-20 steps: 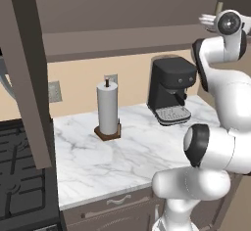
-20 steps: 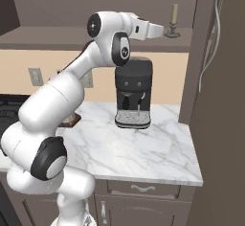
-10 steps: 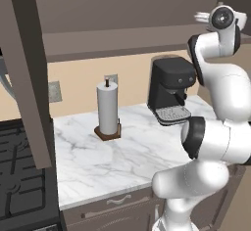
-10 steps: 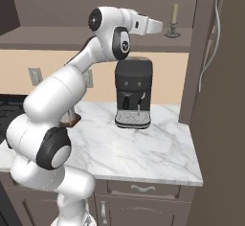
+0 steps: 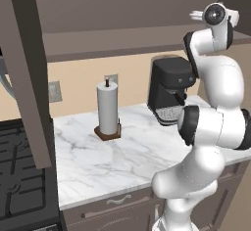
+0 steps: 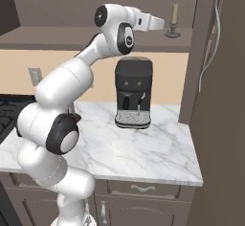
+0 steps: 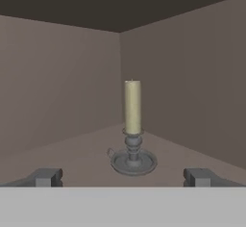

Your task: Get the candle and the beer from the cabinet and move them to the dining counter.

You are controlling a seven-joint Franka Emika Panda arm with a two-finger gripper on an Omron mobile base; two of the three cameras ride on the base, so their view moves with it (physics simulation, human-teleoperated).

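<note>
Pale beige candle, upright on dark round holder, w/ small handle loop, inside cabinet near back corner. Claw spread wide, empty, short of candle; fingertips cut off at bottom.

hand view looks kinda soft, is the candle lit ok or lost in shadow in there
Hand view: soft overall, yet the candle stands out pale against the evenly dim cabinet walls, with a dark ceiling above and no glare. Right base view: the candle is small but bright on the shelf. Left base view: flat light, with a faint shadow beside the paper towel roll.
</note>
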